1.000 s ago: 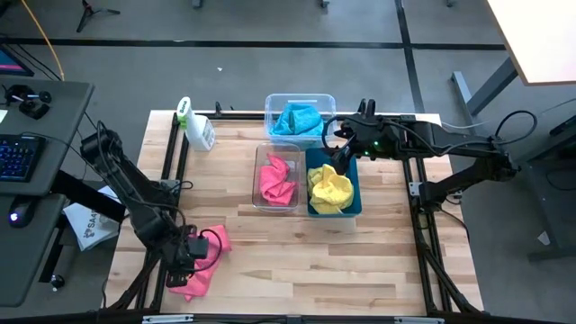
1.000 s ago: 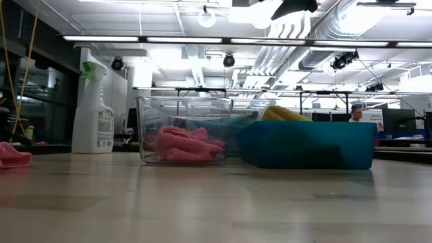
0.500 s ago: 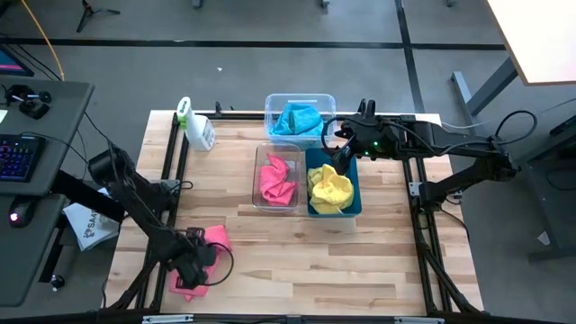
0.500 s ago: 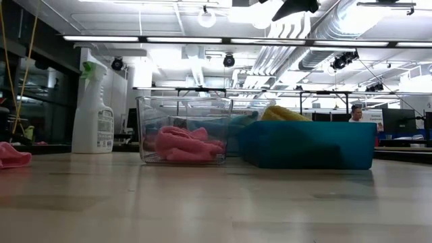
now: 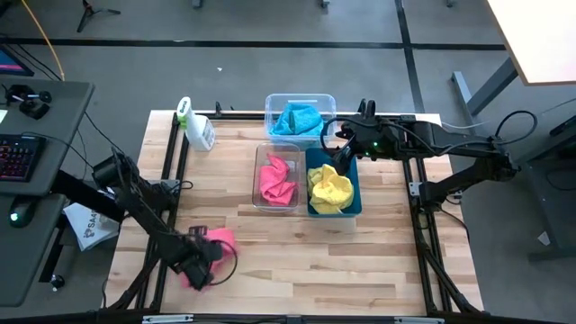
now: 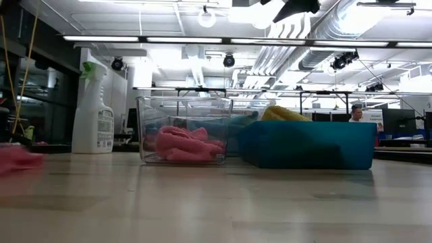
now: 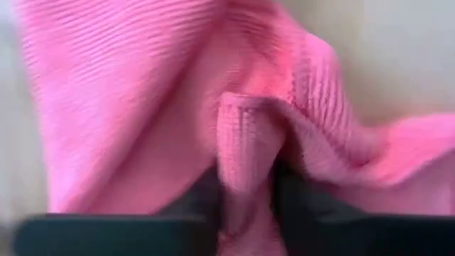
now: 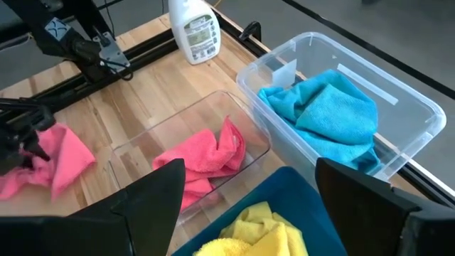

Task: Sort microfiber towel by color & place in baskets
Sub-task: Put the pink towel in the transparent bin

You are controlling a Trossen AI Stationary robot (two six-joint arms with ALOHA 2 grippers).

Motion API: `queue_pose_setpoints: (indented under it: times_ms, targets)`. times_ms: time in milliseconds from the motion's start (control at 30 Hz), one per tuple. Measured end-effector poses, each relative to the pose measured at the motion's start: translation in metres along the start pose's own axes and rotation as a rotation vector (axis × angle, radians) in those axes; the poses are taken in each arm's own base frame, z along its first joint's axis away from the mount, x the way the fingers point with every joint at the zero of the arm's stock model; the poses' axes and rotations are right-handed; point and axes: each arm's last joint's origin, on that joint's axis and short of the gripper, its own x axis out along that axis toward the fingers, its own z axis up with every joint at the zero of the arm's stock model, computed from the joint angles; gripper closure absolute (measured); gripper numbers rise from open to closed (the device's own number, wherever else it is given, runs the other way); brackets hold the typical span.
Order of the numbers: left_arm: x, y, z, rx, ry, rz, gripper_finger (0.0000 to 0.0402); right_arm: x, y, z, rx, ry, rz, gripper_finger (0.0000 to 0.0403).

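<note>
Left jaws [image 7: 245,192] pinching pink towel [image 7: 178,107] fold

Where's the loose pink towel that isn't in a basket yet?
In the high view, the loose pink towel is near the table's front-left corner, pinched in the left end effector, well apart from the clear basket holding another pink towel.

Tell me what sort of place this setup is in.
Probably a robotics lab or workshop: exposed ceiling ducts, a workbench on a black frame, and a desk with a keyboard beside it.

pink towel [image 6: 17,160] blurred, cut off at edge
</note>
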Motion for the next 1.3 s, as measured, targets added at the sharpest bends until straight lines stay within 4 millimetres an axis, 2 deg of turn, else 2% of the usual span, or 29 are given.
queue_pose_setpoints:
  times_ms: [33,67,100,167,267,367,467,533,633,733,833,967,1133,1300]
  targets:
    - [-0.004,0.004,0.002,-0.008,-0.035,0.004,0.0350,0.000,0.000,0.000,-0.001,0.005,-0.002,0.0094]
    - [-0.009,0.009,0.004,-0.022,-0.060,0.013,0.0375,0.000,0.000,-0.001,0.003,0.010,-0.004,0.0094]
    - [-0.017,0.015,0.006,-0.045,-0.087,0.009,0.0383,0.000,-0.001,-0.002,0.001,0.015,-0.007,0.0094]
    - [-0.043,0.026,0.013,-0.089,-0.161,-0.022,0.0384,0.000,-0.001,-0.003,-0.005,0.030,-0.014,0.0094]
    - [-0.092,0.051,0.020,-0.121,-0.308,-0.006,0.0397,0.000,-0.002,-0.004,-0.009,0.039,-0.017,0.0094]
    - [-0.150,0.078,0.034,-0.164,-0.577,-0.004,0.0399,0.000,-0.002,-0.004,-0.009,0.040,-0.018,0.0094]
    - [-0.195,0.108,0.052,-0.196,-0.809,0.103,0.0400,0.000,-0.002,-0.004,-0.009,0.039,-0.017,0.0094]
    - [-0.211,0.124,0.071,-0.186,-0.918,0.185,0.0401,0.000,-0.002,-0.004,-0.008,0.033,-0.021,0.0094]
    - [-0.220,0.147,0.104,-0.152,-1.063,0.237,0.0401,0.000,-0.002,-0.002,-0.004,0.016,-0.037,0.0094]
    - [-0.211,0.170,0.137,-0.109,-1.207,0.193,0.0401,0.000,-0.002,-0.001,0.003,-0.007,-0.044,0.0094]
    - [-0.182,0.194,0.154,-0.166,-1.240,0.151,0.0401,0.000,-0.001,0.000,0.006,-0.016,-0.044,0.0094]
    - [-0.143,0.209,0.148,-0.310,-1.262,0.053,0.0401,0.000,-0.002,0.000,0.006,-0.020,-0.052,0.0094]
    - [-0.099,0.209,0.128,-0.467,-1.344,0.024,0.0402,0.000,-0.002,0.001,0.006,-0.027,-0.064,0.0094]
    - [-0.063,0.207,0.118,-0.557,-1.313,-0.034,0.0401,0.000,-0.002,0.001,0.008,-0.039,-0.084,0.0094]
